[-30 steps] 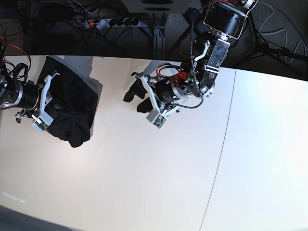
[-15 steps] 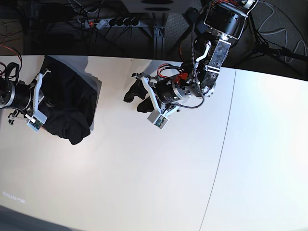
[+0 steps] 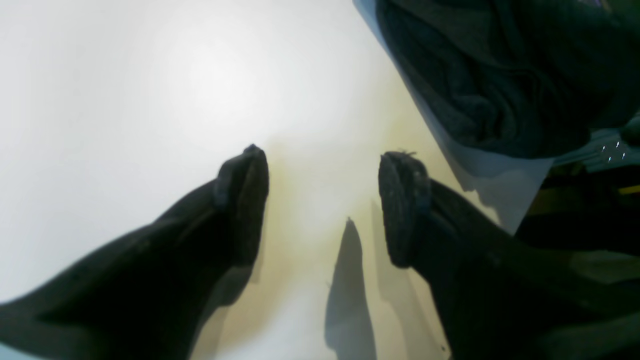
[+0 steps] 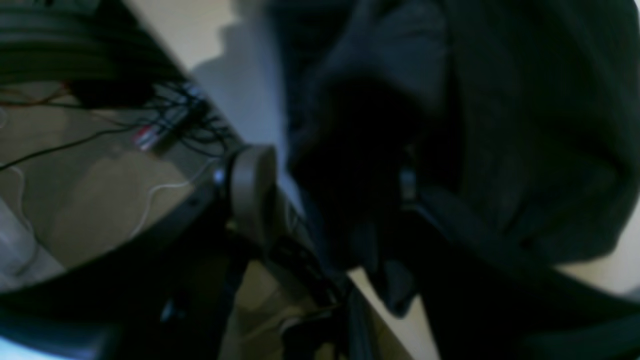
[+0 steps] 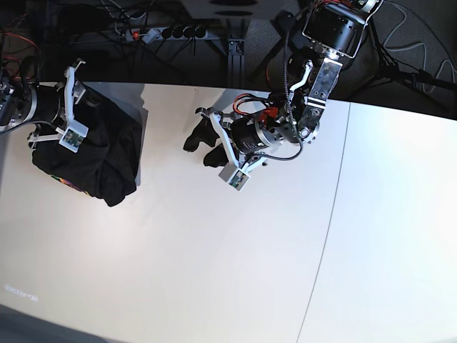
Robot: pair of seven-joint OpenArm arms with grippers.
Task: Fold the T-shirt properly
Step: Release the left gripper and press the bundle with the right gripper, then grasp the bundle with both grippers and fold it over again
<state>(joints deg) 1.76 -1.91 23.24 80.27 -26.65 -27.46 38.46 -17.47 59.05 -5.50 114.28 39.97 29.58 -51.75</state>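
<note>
The black T-shirt (image 5: 100, 161) lies in a crumpled bundle at the table's far left, with a bit of coloured print (image 5: 66, 184) showing at its lower left edge. My right gripper (image 5: 84, 107) sits over the bundle's far edge. In the blurred right wrist view its fingers (image 4: 252, 192) stand apart, open, with dark T-shirt fabric (image 4: 525, 125) between and beyond them. Whether they touch the cloth I cannot tell. My left gripper (image 5: 198, 143) hovers open and empty over bare table at mid-table. Its black fingertips (image 3: 245, 185) are wide apart, and the T-shirt (image 3: 500, 75) lies ahead of them at the upper right.
The white table (image 5: 214, 250) has a seam line (image 5: 335, 200) running down its right part. Behind the far edge are a power strip (image 5: 168, 32), cables and the left arm's base (image 5: 332, 28). The shirt lies close to the table's far left edge.
My right arm has swung toward the far edge and its jaws have spread. The shirt bundle has shifted left and settled, and its coloured print now shows. The left arm has not moved.
</note>
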